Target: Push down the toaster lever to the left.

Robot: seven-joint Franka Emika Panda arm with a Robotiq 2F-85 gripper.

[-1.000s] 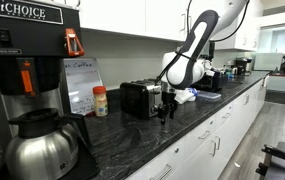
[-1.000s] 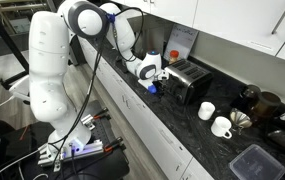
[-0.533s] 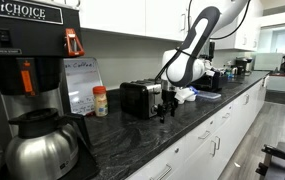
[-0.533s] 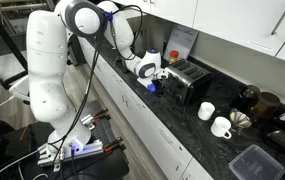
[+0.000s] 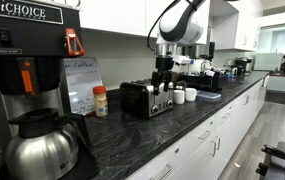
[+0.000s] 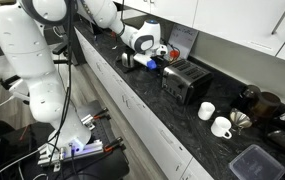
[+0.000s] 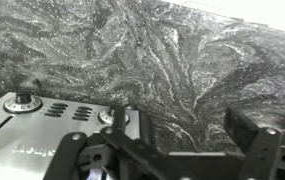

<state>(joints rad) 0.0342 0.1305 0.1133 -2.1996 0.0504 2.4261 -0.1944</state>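
The toaster (image 5: 137, 98) is a black box on the dark marble counter, with its chrome end face (image 5: 160, 103) toward the counter's open end. It also shows in an exterior view (image 6: 185, 80). My gripper (image 5: 163, 80) hangs just above that end face, also seen in an exterior view (image 6: 159, 60). In the wrist view the chrome face (image 7: 42, 125) with its round knobs (image 7: 22, 101) lies at lower left. The gripper (image 7: 177, 150) is open and empty, with bare counter between its fingers. I cannot tell whether it touches a lever.
A big black coffee machine (image 5: 22, 55) with a steel carafe (image 5: 40, 145) stands close by. A small bottle (image 5: 101, 101) and a sign (image 5: 82, 85) stand beside the toaster. White mugs (image 6: 214, 119) and a plastic container (image 6: 252, 160) lie past it.
The arm has risen and swung from low on the counter in front of the toaster to above the toaster's chrome end. The gripper stays empty.
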